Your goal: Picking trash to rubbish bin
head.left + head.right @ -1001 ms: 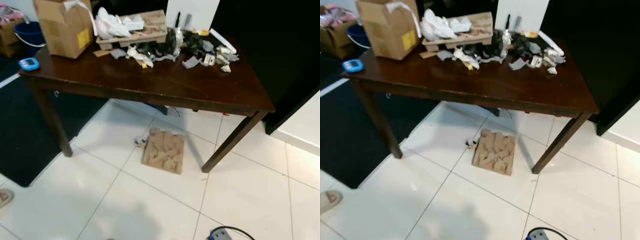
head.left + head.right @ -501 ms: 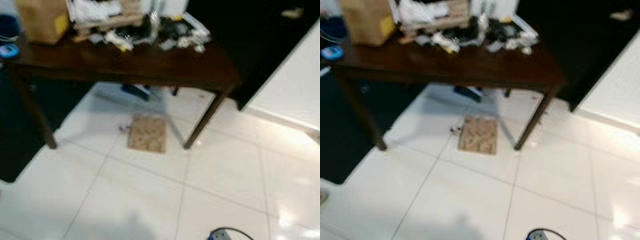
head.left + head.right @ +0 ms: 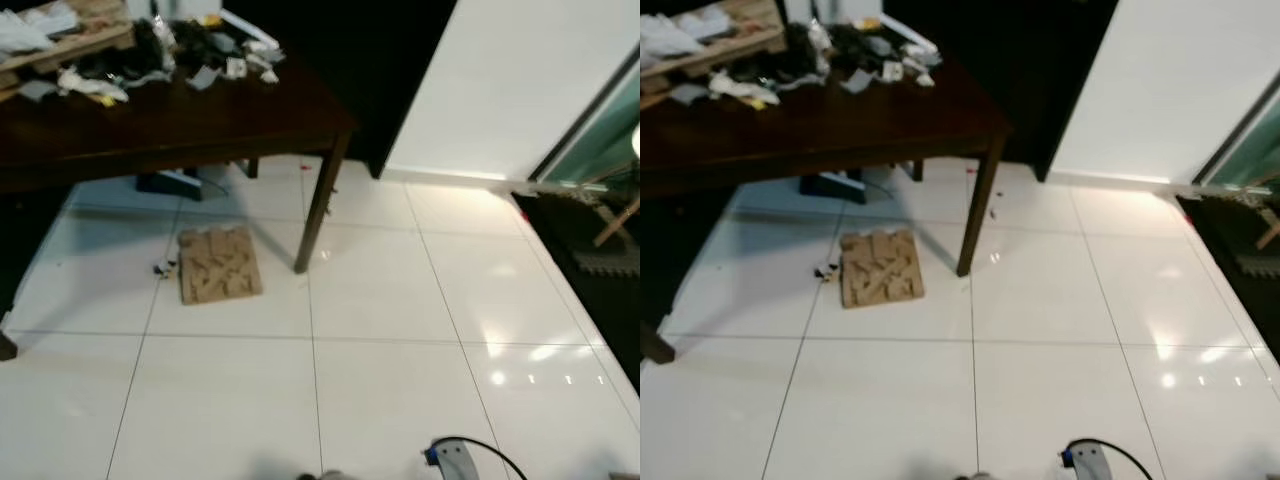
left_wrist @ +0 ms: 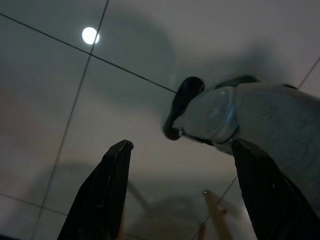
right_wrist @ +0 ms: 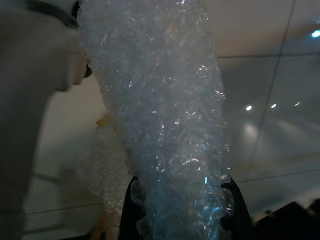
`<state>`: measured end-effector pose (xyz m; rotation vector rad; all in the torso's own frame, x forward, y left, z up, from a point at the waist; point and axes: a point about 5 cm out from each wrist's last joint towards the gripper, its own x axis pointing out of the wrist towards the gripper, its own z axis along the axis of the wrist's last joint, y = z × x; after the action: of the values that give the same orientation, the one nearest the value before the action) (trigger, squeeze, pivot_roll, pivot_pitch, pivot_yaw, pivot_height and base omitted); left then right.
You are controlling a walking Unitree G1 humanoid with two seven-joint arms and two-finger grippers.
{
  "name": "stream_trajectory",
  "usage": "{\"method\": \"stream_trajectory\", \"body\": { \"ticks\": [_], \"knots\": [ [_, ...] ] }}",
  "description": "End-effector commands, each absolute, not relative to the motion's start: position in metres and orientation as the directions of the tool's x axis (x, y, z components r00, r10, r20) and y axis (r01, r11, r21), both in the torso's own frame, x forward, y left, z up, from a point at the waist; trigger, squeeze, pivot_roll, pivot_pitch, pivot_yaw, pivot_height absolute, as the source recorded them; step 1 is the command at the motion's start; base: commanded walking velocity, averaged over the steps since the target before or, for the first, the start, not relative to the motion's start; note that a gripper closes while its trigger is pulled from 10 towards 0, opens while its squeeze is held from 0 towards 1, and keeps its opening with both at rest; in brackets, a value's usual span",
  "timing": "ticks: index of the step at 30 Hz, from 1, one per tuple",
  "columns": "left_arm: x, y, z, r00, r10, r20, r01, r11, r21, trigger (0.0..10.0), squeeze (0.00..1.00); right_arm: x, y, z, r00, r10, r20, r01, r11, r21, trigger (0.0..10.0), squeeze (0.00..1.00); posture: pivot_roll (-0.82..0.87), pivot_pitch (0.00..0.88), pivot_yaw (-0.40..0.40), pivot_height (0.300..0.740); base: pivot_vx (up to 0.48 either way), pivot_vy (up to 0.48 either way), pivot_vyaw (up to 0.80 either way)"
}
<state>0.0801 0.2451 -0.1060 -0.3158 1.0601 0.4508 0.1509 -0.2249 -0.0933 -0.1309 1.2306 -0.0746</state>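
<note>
One bubble wrap [image 5: 165, 125] wad apparently clamped between right hand [image 5: 180, 200] fingers, left hand [image 4: 180, 190] wide.

Dark table [image 3: 200, 125] (white tile floor [image 3: 400, 330])

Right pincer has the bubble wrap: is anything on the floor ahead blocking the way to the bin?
No bin is in view. The right pincer grips the bubble wrap. The white tiled floor ahead looks open; the table and cardboard piece sit off to the left.

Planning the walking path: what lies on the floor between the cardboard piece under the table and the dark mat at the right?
Bare white tiles in the eye views, apart from the table leg beside the cardboard piece; a few small bits of debris just right of the leg, nothing else before the dark mat.
</note>
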Motion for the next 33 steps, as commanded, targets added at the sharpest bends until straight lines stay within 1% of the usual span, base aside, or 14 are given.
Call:
{"method": "stream_trajectory", "body": {
  "ticks": [1, 13, 22, 33],
  "knots": [
    [0.073, 0.241, -0.109, 0.389, 0.189, -0.901, -0.5, 0.865, -0.035, 10.0, 0.0, 0.144, -0.23, -0.095, 0.317, -0.145, -0.937, 0.002, 0.988, -0.152, 10.0, 0.0, 0.21, 0.128, -0.081, 0.74, 0.0, 0.0, -0.8],
    [0.075, 0.244, -0.108, 0.394, 0.191, -0.899, -0.496, 0.868, -0.033, 10.0, 0.0, 0.147, -0.224, -0.095, 0.319, -0.128, -0.939, -0.005, 0.991, -0.137, 10.0, 0.0, 0.21, 0.118, -0.07, 0.74, 0.0, 0.0, -0.8],
    [0.084, 0.248, -0.105, 0.411, 0.193, -0.891, -0.476, 0.879, -0.029, 10.0, 0.0, 0.144, -0.221, -0.097, 0.315, -0.124, -0.941, 0.007, 0.992, -0.128, 10.0, 0.0, 0.19, 0.11, -0.054, 0.74, 0.0, 0.0, -0.8],
    [0.089, 0.243, -0.105, 0.416, 0.184, -0.891, -0.453, 0.891, -0.027, 10.0, 0.0, 0.143, -0.223, -0.097, 0.319, -0.126, -0.94, 0.022, 0.992, -0.125, 10.0, 0.0, 0.18, 0.11, -0.055, 0.74, 0.0, 0.0, -0.8]
  ]
}}
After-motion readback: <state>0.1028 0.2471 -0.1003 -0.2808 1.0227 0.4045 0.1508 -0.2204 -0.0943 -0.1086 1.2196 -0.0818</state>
